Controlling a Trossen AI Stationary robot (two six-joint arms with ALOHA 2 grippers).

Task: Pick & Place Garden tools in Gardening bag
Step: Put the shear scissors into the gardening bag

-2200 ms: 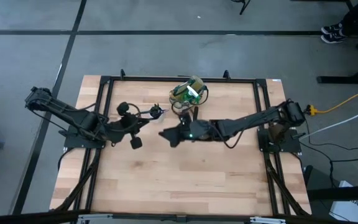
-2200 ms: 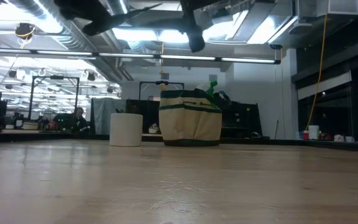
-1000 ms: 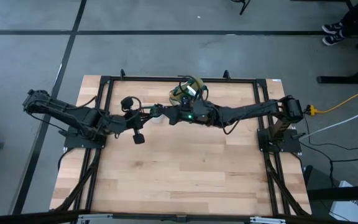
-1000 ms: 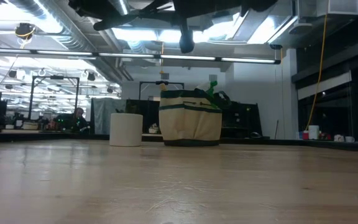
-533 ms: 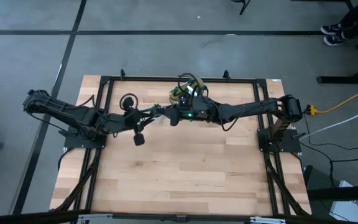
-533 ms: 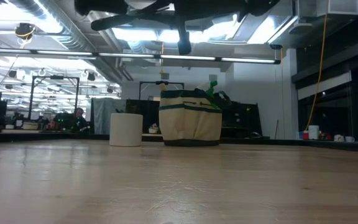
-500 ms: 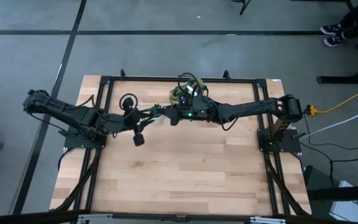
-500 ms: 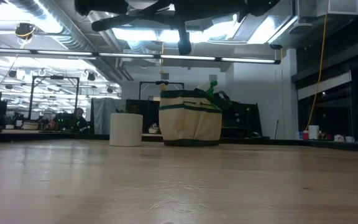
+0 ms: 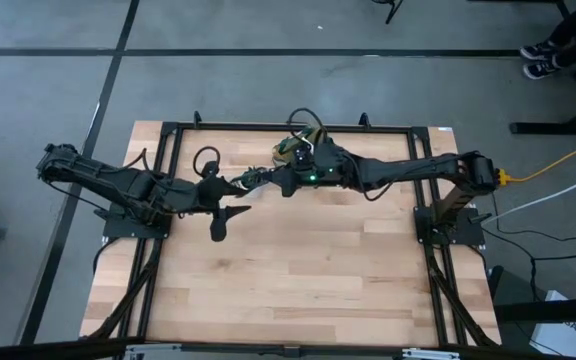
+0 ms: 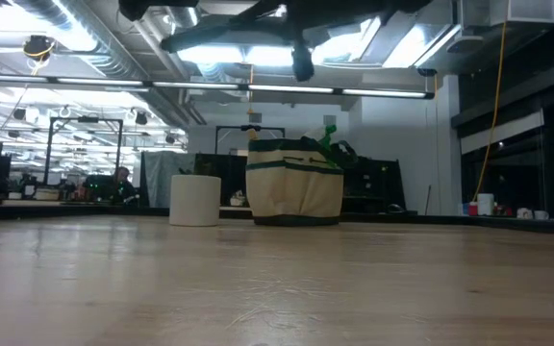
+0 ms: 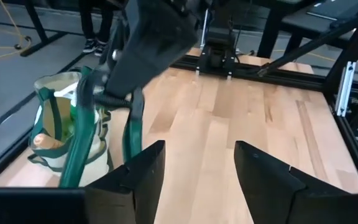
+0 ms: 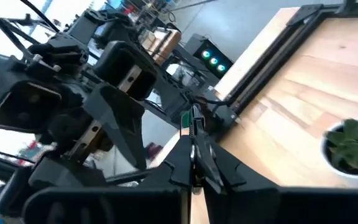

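Note:
The gardening bag [image 9: 304,146] stands on its base at the table's far middle, tan with green trim [image 10: 294,183]. A wooden handle [image 11: 42,140] and a green sprayer top [image 10: 328,135] stick out of it. My right gripper [image 12: 194,149] hangs just left of the bag [image 11: 53,121], shut on pruning shears [image 11: 79,144] with green handles. My left gripper [image 11: 197,168] faces it from the table's left [image 9: 236,189], open, with nothing between its fingers. My right gripper pinches the shears between its two fingers where the two green handles meet [image 11: 104,96]. The fingers come from the table's right, slanting down. A thin dark and green end [image 12: 192,122] stands out past the fingertips. The shears are lifted clear, handles spread and pointing down.
A small green plant in a white pot [image 12: 353,148] stands left of the bag [image 10: 195,200]. A black frame [image 9: 288,127] runs along the table's far edge and both sides. Bare wood [image 9: 298,270] fills the near half.
My left gripper has opened and let go of the shears, which stay in my right gripper above the table. My right gripper has shifted slightly toward the far edge and the bag.

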